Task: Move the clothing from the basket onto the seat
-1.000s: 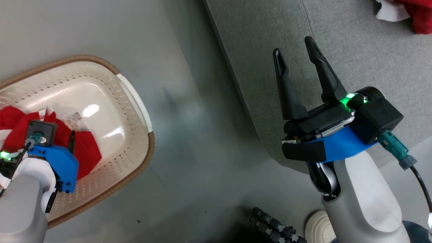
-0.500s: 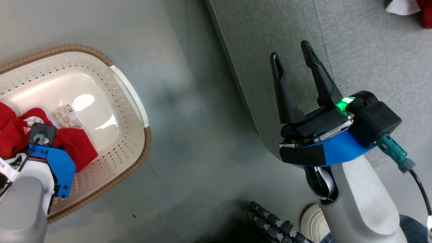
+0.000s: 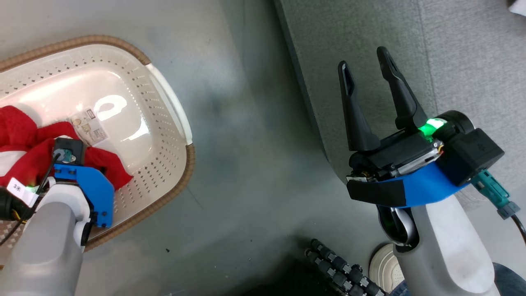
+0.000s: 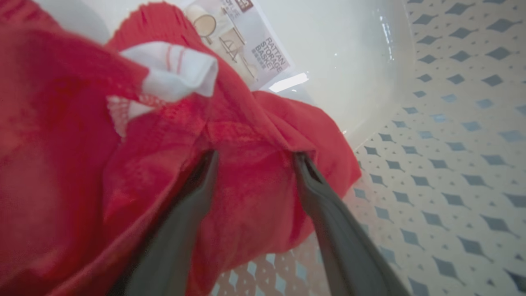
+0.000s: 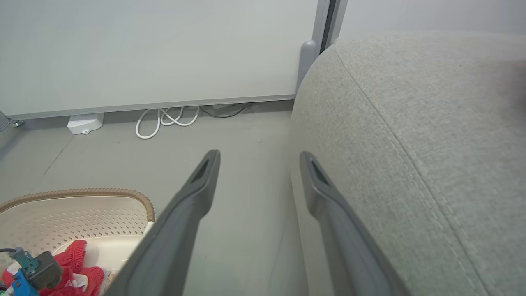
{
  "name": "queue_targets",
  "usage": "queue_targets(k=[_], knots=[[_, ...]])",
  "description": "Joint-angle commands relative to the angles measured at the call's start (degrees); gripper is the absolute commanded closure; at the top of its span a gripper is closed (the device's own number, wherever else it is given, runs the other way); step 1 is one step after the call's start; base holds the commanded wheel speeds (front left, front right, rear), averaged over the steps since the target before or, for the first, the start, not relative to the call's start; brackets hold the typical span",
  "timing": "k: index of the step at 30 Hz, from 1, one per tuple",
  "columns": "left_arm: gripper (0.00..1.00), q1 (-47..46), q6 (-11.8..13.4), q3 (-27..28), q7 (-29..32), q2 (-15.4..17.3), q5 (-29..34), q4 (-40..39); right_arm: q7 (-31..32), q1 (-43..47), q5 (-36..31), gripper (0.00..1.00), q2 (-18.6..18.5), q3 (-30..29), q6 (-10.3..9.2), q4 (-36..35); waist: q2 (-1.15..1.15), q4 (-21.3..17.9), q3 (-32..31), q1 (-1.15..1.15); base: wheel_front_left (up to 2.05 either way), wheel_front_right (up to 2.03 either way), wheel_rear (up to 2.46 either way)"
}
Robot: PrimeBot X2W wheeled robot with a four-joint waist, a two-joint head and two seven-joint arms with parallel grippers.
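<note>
Where clothing (image 4: pixel 246 185) half-hides its tips, left pincer (image 4: pixel 254 158) gapes; right pincer (image 3: pixel 363 56) gapes too.

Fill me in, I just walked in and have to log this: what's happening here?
The left gripper is down in the basket, its open jaws pressed into the red clothing but not yet closed on it. The right gripper hangs open and empty by the edge of the seat.

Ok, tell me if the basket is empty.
Not empty. Crumpled red clothing lies in the basket, partly over its floor label; the open left gripper presses into it.
</note>
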Motion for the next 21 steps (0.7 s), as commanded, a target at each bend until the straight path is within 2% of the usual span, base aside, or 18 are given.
queue_targets(k=[1,9,10,11,12,13,21], knots=[[0.00,-0.71,-0.34,0.19,-0.17,-0.16,-0.36,0.56,0.19,0.39,-0.52,0.00,0.17,-0.22,-0.02,-0.70,0.00,0.46,0.46,0.00,0.08,0.08,0.08],[0.00,-3.44,-0.21,-0.76,-1.03,-1.00,-0.22,4.08,1.76,1.38,-1.64,0.00,0.16,-0.67,-0.02,-4.10,0.00,1.96,2.04,0.00,0.03,0.03,0.03],[0.03,-3.77,-0.07,-1.11,-0.98,-0.83,0.06,4.60,1.86,1.39,-1.70,0.00,0.16,-0.66,-0.02,-4.46,0.00,2.09,2.21,0.00,0.01,0.01,0.01],[0.60,-4.22,0.03,-1.49,-1.20,-0.81,0.35,5.07,2.00,1.37,-1.75,0.00,0.16,-0.73,-0.02,-4.77,0.00,2.20,2.33,0.00,0.00,0.00,0.00],[0.83,-4.55,-0.01,-1.76,-1.32,-0.96,0.54,5.52,2.14,1.45,-1.73,0.00,0.16,-0.78,-0.02,-5.10,0.00,2.30,2.41,0.00,0.00,0.00,0.00],[1.00,-4.85,0.04,-1.71,-1.16,-1.27,0.32,6.00,2.26,1.60,-1.73,0.00,0.16,-0.83,-0.02,-5.31,0.00,2.41,2.46,0.00,0.00,0.00,0.00],[1.00,-6.89,-0.22,-2.01,-3.23,-1.85,-0.44,8.22,2.04,0.80,-1.64,0.00,0.17,-0.29,-0.02,-5.13,0.00,2.39,2.06,0.00,0.00,0.00,0.00]])
